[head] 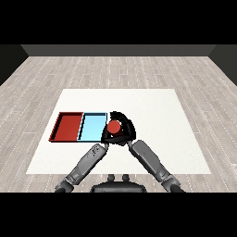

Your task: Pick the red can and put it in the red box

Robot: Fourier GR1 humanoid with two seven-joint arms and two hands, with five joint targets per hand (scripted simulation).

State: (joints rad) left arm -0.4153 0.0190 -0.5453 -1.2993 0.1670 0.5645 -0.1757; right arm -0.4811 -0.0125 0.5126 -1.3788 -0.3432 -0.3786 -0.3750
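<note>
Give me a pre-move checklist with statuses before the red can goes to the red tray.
1. Red can enclosed by right hand, fingers curled round it: ok.
2. Can lifted off the table: cannot tell.
3. Red tray free to receive the can: ok.
4. Light blue tray lies between can and red tray, so the carry must cross it: ok, noted.
5. Left hand away from the can's path: not ok, it sits beside the can at the blue tray's corner.

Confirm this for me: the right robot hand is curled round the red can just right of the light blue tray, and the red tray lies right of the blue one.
One error: the head view shows the red tray left of the light blue tray. The right robot hand does curl round the red can.
</note>
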